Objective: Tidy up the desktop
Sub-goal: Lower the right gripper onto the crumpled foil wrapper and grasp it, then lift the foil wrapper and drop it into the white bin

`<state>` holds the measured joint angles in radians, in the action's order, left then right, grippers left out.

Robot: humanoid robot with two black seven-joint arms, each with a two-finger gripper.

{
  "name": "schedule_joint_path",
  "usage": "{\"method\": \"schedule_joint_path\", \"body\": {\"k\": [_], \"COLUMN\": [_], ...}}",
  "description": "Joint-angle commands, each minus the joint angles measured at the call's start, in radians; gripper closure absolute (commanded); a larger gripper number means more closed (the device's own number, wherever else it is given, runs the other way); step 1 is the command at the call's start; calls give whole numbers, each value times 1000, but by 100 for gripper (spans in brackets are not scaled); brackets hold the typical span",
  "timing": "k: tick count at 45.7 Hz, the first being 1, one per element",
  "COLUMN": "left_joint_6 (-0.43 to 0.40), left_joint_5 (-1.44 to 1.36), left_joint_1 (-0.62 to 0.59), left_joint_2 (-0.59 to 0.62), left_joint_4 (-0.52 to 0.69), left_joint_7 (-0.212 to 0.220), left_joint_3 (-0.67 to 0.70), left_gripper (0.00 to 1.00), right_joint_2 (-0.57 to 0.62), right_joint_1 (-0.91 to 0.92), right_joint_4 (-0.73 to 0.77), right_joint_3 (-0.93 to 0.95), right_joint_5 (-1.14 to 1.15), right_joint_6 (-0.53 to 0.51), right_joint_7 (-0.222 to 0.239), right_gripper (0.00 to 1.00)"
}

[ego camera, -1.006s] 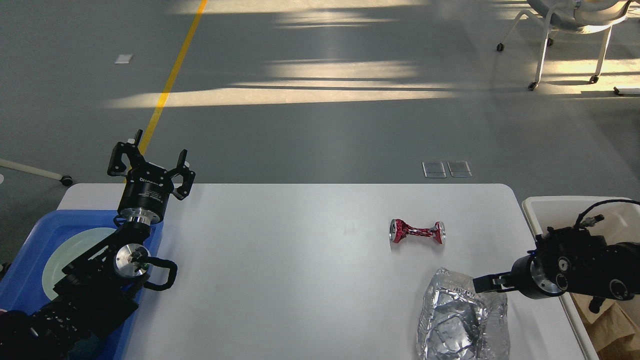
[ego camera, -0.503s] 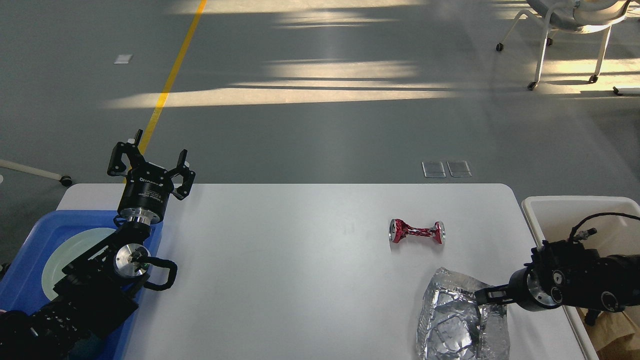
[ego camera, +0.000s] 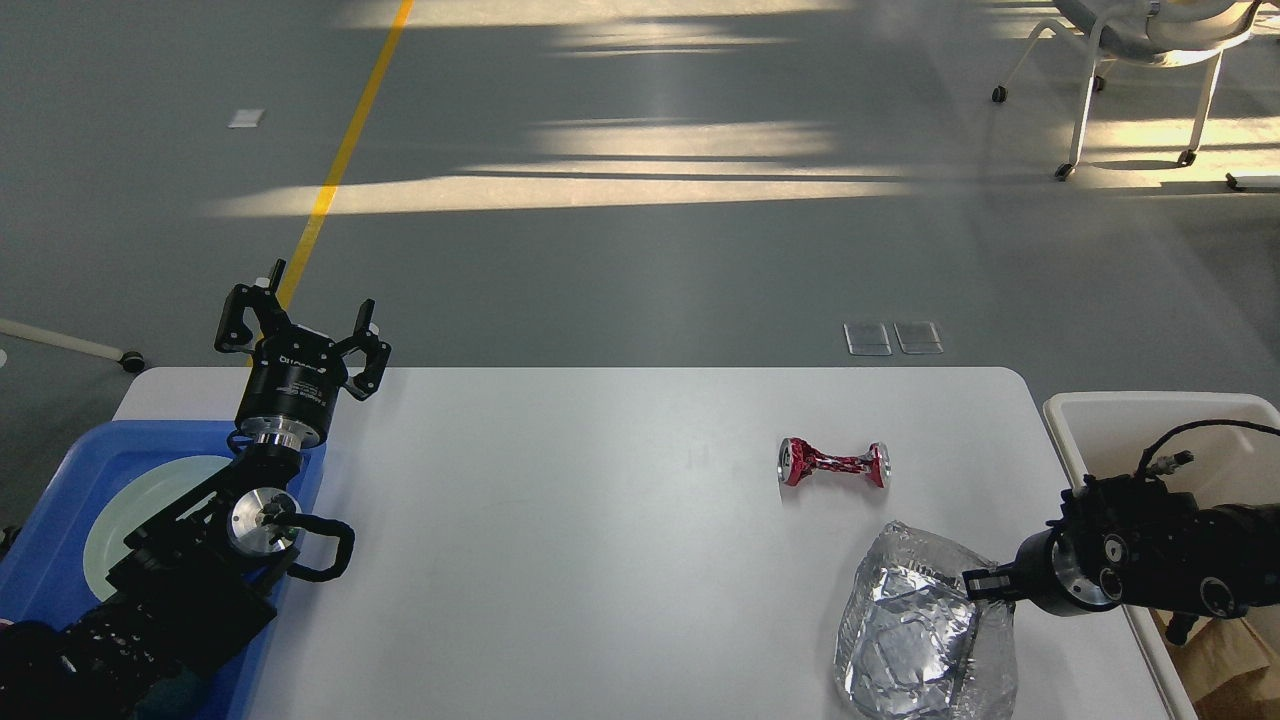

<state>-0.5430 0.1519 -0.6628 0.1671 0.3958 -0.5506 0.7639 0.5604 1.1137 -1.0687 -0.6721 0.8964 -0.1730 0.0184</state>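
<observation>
Over on the tabletop's right side, right gripper touches the crinkly foil bag, jaws unclear; pinch an edge, lift gently. Left gripper gapes empty.

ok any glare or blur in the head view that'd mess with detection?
Head view: sharp, no motion blur; low sun stripes the floor beyond the desktop; crinkled foil bag throws bright specular patches; right gripper dark against it, its fingers hard to separate.

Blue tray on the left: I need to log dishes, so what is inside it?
The blue tray holds a pale green plate. The left arm covers the plate's right and near part, so anything else there is hidden.
</observation>
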Motion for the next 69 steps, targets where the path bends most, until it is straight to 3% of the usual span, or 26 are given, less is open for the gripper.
{"method": "schedule_joint_path", "body": {"k": [1, 6, 10, 19, 27, 38, 48, 57, 69], "left_joint_6": [0, 0, 0, 0, 0, 0, 0, 0, 0], "left_joint_5": [0, 0, 0, 0, 0, 0, 0, 0, 0], "left_joint_1": [0, 0, 0, 0, 0, 0, 0, 0, 0], "left_joint_2": [0, 0, 0, 0, 0, 0, 0, 0, 0], "left_joint_4": [0, 0, 0, 0, 0, 0, 0, 0, 0], "left_joint_7": [1, 0, 0, 0, 0, 0, 0, 0, 0], "left_joint_3": [0, 0, 0, 0, 0, 0, 0, 0, 0], "left_gripper": [4, 4, 4, 4, 4, 4, 4, 4, 4], "right_joint_2": [18, 64, 108, 240, 331, 362, 352, 348, 346], "right_joint_1": [35, 93, 199, 513, 828, 1181, 1321, 1252, 841], "right_joint_4": [-13, -40, -53, -73, -73, -71, -71, -59, 168], "right_joint_3": [2, 0, 3, 19, 19, 52, 120, 92, 85], "right_joint_5": [-4, -11, -16, -51, -169, -264, -313, -300, -218], "right_joint_6": [-14, -46, -152, -517, -787, -787, -787, -787, -787], "right_joint_7": [-2, -17, -47, -172, -189, -186, -175, -150, -127], "right_gripper": [100, 100, 100, 100, 100, 100, 100, 100, 100]}}
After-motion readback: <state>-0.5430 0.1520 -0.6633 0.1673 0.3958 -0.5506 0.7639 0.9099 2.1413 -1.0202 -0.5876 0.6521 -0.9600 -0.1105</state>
